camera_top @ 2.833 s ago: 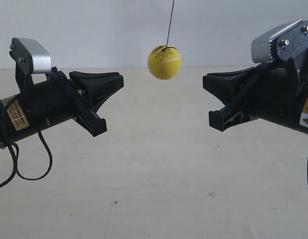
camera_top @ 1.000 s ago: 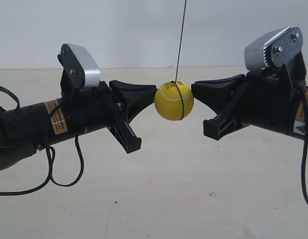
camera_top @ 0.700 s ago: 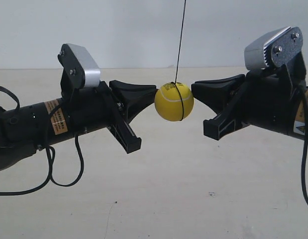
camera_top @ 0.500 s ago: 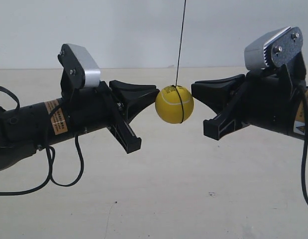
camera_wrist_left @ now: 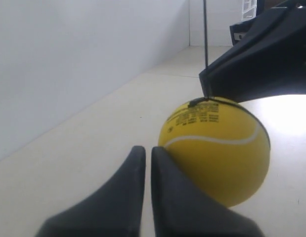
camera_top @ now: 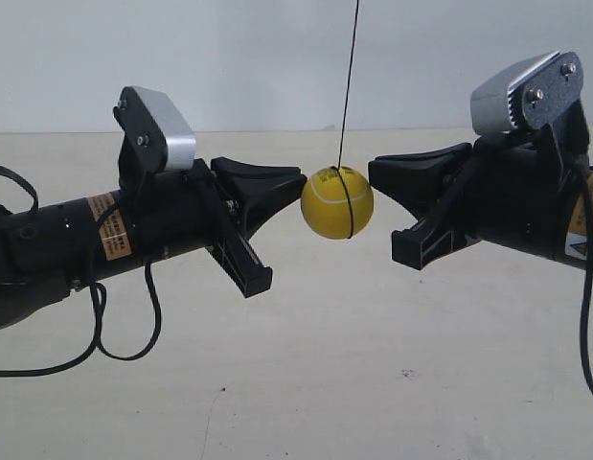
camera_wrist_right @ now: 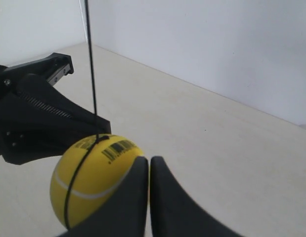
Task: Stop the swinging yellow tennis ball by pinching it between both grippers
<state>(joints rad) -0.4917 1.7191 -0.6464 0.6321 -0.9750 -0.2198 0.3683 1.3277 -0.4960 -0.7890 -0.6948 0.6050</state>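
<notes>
The yellow tennis ball [camera_top: 337, 201] hangs on a thin black string [camera_top: 349, 77] between two black claws. The gripper at the exterior view's left [camera_top: 298, 178] and the one at its right [camera_top: 373, 172] each have a pointed tip against the ball's upper side. In the left wrist view my left gripper [camera_wrist_left: 144, 150] is shut, and the ball [camera_wrist_left: 217, 148] lies against the side of one finger. In the right wrist view my right gripper [camera_wrist_right: 149, 160] is shut too, with the ball [camera_wrist_right: 93, 173] beside its tip. Neither holds anything between its fingers.
A pale tabletop [camera_top: 306, 364] lies below, and a white wall [camera_top: 229, 57] stands behind. A black cable [camera_top: 124, 335] loops under the arm at the exterior view's left. The opposite claw [camera_wrist_left: 261, 59] fills the far side of the left wrist view.
Since 2.8 s ago both arms have closed in on the ball, which then hung free and higher. Over the last second the ball and the arm at the exterior view's left shifted slightly rightward.
</notes>
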